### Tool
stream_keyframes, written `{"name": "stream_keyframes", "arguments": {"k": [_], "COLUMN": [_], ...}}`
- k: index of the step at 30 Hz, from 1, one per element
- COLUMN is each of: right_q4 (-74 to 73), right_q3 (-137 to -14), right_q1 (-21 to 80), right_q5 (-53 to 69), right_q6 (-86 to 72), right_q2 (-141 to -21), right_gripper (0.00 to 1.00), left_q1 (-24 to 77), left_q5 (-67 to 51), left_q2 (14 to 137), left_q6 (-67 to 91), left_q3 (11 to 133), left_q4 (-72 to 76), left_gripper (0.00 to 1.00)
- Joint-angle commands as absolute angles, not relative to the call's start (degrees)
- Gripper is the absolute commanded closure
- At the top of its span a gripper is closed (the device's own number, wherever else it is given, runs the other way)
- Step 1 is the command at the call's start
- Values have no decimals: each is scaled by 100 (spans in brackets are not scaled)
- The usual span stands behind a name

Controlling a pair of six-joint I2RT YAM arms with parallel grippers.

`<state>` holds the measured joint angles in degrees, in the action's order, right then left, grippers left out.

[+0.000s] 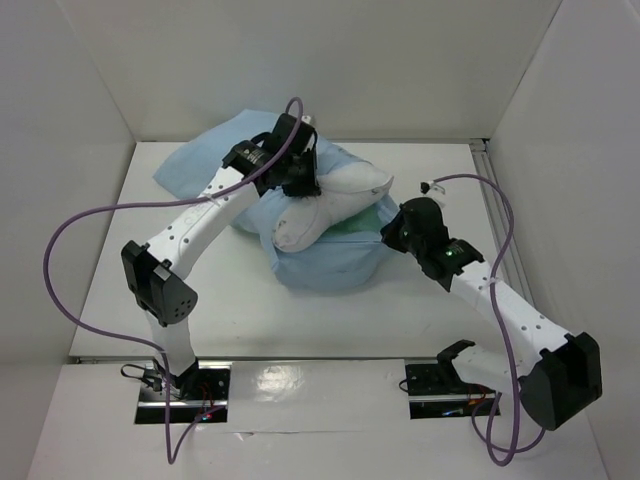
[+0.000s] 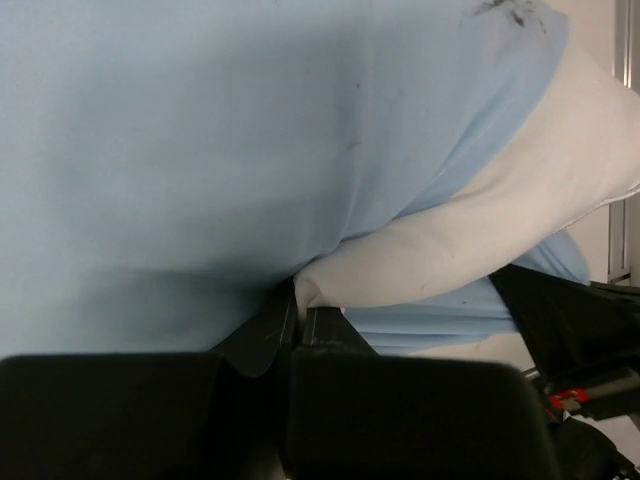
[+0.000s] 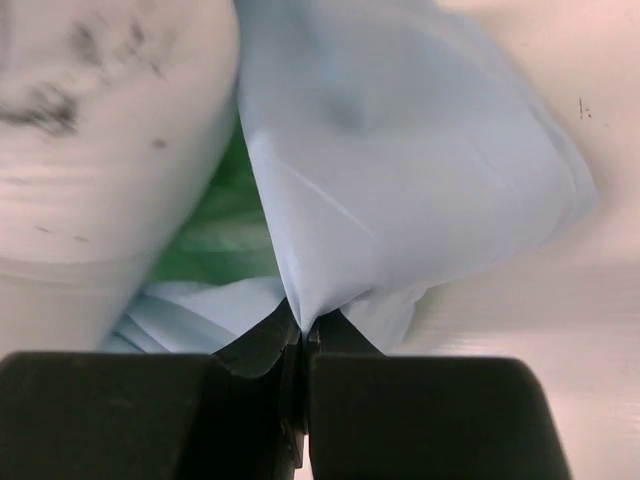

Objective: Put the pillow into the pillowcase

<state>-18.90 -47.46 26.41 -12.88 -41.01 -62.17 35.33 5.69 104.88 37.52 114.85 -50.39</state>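
The left gripper (image 2: pixel 298 308) has its jaws closed tight. A white fold from the middle of the pillow (image 2: pixel 500 220) runs right down into them, so I think they are pinching the pillow. The blue pillowcase (image 2: pixel 200 130) lies just above those jaws and may be caught in them too; I cannot tell.

The right gripper (image 3: pixel 303 335) also has its jaws closed. They hold a thin fold of the pillowcase, which fans out above them. The pillow is up and to the left of these jaws, with a green patch (image 3: pixel 215 225) between it and the fold. The table (image 3: pixel 600 60) shows up to the right.

From above, much of the pillow sticks out of the case. I think the job is about half done.

What could go wrong:
- The right jaws hold only a small fold. A hard push could pull it out, and the opening would flop shut.
- The left jaws hold just a pinch of the pillow's middle. It could slip, and the pillow would stop moving.
- If the left jaws hold blue cloth too, the case would bunch up as the pillow is pushed.
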Motion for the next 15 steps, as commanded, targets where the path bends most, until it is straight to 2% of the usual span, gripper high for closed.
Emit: {"name": "stream_keyframes", "arguments": {"k": [1,5,15], "right_q4": [-2013,-1268,26], "right_q3": [-4816,-4430,-5157], "right_q1": [2558,2339,775], "right_q5": [-1826,-1995,-942], "right_q6": [-4437,-4693,-4843], "right_q2": [-5828,-5563,-7189], "right_gripper": [100,100,100], "left_q1": [3374,3375,4236], "left_q5": [1292,994,1195], "left_q2": [10591,10722,10477], "left_q6": [3508,3209,2338], "left_q3": [11444,11391,10312], "left_q4": [-4852,-4852,-5554], "left_gripper": [100,100,100]}}
